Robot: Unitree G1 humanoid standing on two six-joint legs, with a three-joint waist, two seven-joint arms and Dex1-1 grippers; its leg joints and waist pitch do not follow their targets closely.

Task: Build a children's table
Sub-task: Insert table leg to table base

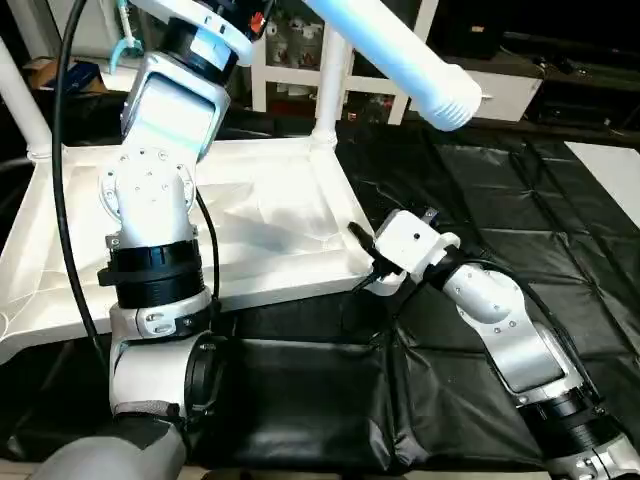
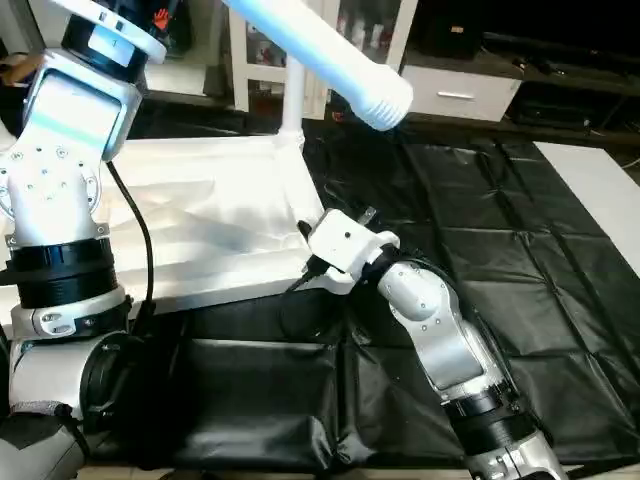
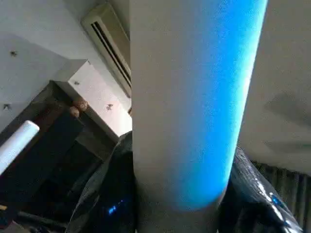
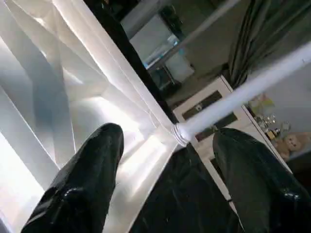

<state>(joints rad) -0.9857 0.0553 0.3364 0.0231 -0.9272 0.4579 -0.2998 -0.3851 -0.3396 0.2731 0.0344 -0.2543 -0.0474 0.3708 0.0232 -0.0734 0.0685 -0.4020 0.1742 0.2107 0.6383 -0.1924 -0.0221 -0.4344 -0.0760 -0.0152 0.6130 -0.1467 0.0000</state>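
The white table top (image 1: 270,215) lies upside down on the black mat, ribs facing up. Two legs stand screwed into its far corners, one at the far right (image 1: 330,85) and one at the far left (image 1: 20,100). My left arm is raised, and my left gripper (image 3: 180,194) is shut on a third leg (image 1: 400,55), black fingers (image 3: 104,194) on both sides of it. That leg's ribbed end (image 1: 452,100) hangs in the air above the mat. My right gripper (image 1: 365,255) is open at the top's near right corner, its fingers (image 4: 92,170) straddling the rim without touching it.
The crinkled black mat (image 1: 500,200) covers the work surface. A white shelf unit (image 1: 290,45) and a low white cabinet (image 1: 510,90) stand behind it. A white surface (image 1: 610,170) lies at the far right. A black cable (image 1: 65,200) runs along my left arm.
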